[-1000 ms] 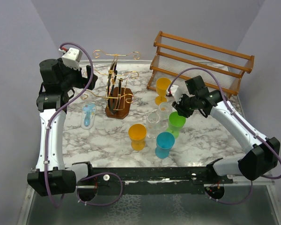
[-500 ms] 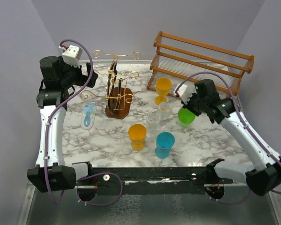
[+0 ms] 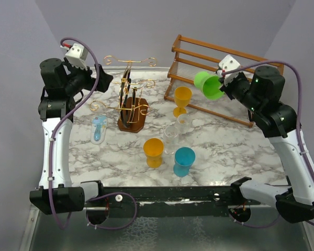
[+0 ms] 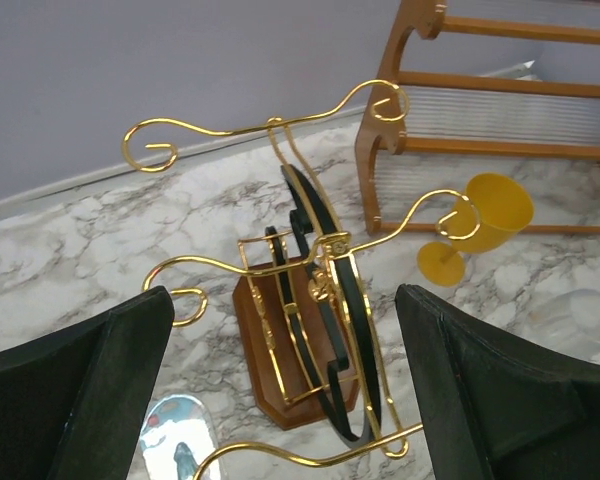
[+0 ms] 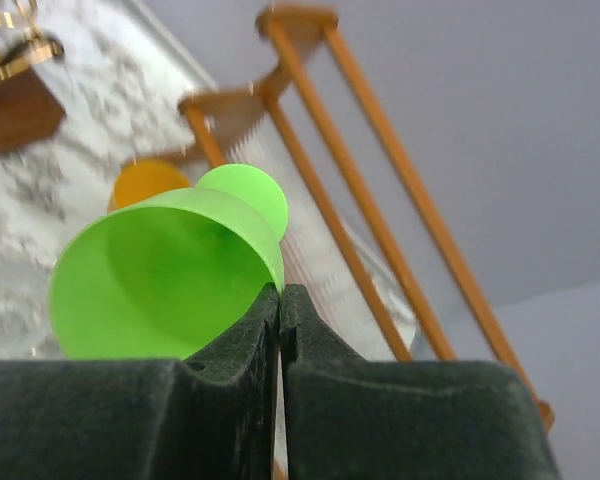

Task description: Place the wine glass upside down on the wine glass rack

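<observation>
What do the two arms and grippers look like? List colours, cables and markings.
Both the left arm and right arm have white links, black joints and black bases. A purple cable loops along each; a small white camera box sits at each wrist. The left gripper and right gripper have blocky matte black fingers. A green light glows on the right arm.

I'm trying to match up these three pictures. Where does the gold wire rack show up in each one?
Top view: the gold wire rack stands left of centre.
Left wrist view: it fills the middle of the picture.
Right wrist view: only a bit of it shows, blurred, in the top left corner.
Shared landmark: the wooden slatted rack, which shows in all three views.
</observation>
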You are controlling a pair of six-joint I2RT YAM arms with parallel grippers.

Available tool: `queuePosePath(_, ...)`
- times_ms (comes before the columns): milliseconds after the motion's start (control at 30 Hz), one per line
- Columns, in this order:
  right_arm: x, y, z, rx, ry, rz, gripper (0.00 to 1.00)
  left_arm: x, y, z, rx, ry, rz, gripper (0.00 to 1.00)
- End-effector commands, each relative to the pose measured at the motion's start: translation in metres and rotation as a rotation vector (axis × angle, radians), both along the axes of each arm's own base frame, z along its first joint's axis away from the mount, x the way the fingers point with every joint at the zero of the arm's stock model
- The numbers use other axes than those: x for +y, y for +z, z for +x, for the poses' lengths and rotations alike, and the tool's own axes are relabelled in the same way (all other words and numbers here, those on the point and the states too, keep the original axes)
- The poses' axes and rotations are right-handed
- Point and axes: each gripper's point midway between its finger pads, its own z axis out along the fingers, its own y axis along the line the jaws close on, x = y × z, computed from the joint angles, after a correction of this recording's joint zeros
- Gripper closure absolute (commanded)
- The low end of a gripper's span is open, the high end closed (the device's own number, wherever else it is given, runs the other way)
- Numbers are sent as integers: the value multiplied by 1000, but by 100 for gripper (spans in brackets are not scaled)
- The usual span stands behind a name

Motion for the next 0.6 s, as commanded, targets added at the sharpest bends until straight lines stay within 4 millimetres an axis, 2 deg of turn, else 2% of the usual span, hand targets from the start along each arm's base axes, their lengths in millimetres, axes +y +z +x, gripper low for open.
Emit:
queuePosePath(0,46,64,3,-107,186,226,99,-42,31,-8,-77,-160,-67,3)
queuePosePath(133,79,85,2,-73,322,362,99,-77,35,-6,-72,-261,-122,4)
queuePosePath(233,97,89,6,-28,383,434,99,-102,42,-8,-72,-340,-176,5)
queuePosePath(333,110,90,11,16,420,487,99,-116,43,-3,-48,-378,-236,5)
queuePosePath(467,120,90,14,67,449,539,99,-129,35,2,8,-401,-310,8)
queuePosePath(567,124,90,14,85,461,553,99,-138,25,3,53,-412,-363,15)
